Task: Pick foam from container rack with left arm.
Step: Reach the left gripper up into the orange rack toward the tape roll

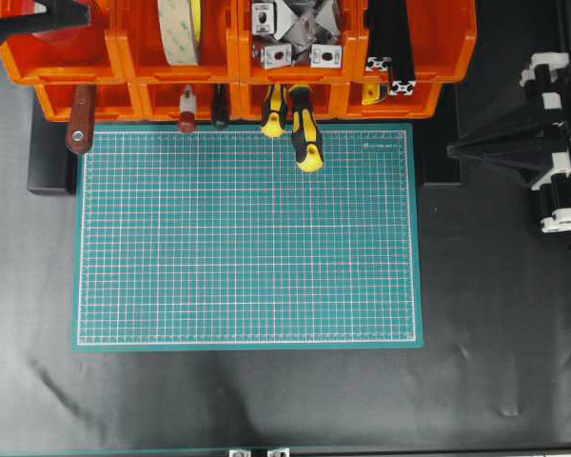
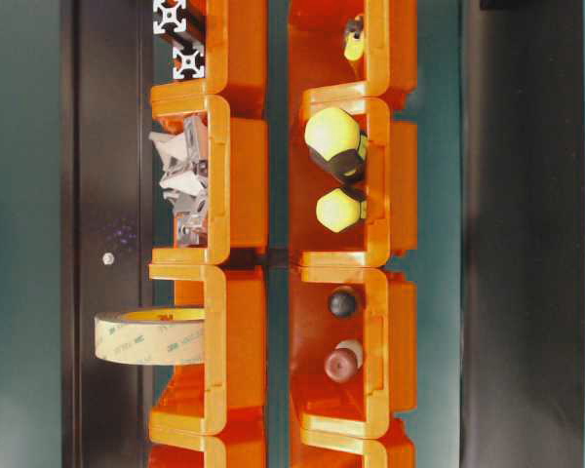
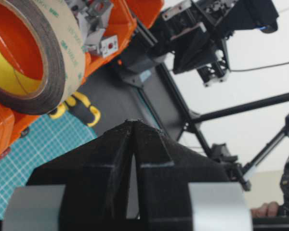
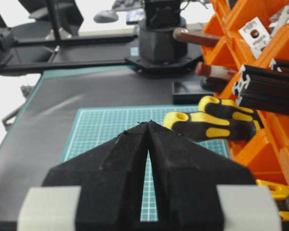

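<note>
The foam [image 1: 179, 29] stands on edge in the second upper bin of the orange container rack [image 1: 124, 71], its beige wound face toward the front. In the table-level view the foam [image 2: 151, 336] sticks out of the rack [image 2: 239, 146]. In the left wrist view the foam [image 3: 70, 53] fills the upper left, dark grey ring and yellow core showing. My left gripper [image 3: 134, 122] is shut and empty, below and to the right of the roll, apart from it. The left arm [image 1: 38, 17] is over the top-left bin. My right gripper [image 4: 148, 124] is shut and empty.
A green cutting mat [image 1: 247, 238] covers the table's middle. Yellow-black screwdriver handles [image 1: 305, 133] and a brown handle [image 1: 79, 129] stick out of the lower bins. Metal brackets [image 1: 295, 38] and black extrusions [image 1: 390, 48] fill the other upper bins. The right gripper [image 1: 454, 149] rests at the right edge.
</note>
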{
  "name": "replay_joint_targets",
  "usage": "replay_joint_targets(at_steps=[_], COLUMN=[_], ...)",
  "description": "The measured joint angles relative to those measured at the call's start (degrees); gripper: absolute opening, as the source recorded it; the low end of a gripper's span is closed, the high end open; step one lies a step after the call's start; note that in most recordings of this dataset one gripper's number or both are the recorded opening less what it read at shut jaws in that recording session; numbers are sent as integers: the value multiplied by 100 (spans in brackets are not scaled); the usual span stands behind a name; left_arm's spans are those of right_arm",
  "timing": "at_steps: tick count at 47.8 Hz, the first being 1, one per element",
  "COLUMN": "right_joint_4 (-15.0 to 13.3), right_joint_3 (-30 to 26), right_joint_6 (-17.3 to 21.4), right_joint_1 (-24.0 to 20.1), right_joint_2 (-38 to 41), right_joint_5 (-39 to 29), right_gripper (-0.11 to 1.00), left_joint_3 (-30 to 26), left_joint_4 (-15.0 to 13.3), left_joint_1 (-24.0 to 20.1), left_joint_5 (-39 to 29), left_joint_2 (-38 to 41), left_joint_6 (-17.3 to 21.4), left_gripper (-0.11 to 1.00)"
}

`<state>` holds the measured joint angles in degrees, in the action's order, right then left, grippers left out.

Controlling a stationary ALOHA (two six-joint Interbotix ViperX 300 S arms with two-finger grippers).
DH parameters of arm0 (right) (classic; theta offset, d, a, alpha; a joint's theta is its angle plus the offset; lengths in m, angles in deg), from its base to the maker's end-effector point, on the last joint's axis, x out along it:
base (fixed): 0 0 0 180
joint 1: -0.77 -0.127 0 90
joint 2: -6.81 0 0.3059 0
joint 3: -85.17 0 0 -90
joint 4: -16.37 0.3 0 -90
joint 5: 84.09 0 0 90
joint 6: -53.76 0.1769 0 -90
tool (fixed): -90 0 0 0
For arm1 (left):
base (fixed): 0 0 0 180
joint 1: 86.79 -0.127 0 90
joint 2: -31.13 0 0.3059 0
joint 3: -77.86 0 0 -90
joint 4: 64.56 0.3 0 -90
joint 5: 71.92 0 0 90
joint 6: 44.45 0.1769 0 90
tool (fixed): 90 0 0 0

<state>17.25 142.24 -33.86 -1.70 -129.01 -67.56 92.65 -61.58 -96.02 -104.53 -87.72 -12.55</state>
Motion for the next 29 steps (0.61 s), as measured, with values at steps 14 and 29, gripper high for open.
replay_joint_targets(at_steps=[14, 29], right_joint_4=[-9, 0], right_joint_3=[-9, 0], right_joint_6=[0, 0], right_joint_1=[-114, -158], right_joint_2=[-9, -53], right_joint_5=[0, 0], right_gripper=[0, 0], left_joint_3=[-149, -501], left_joint_4=[0, -9], left_joint_1=[-9, -141], left_joint_5=[-149, -510], left_joint_2=[220, 800], left_joint_6=[-264, -870], left_gripper=[83, 88])
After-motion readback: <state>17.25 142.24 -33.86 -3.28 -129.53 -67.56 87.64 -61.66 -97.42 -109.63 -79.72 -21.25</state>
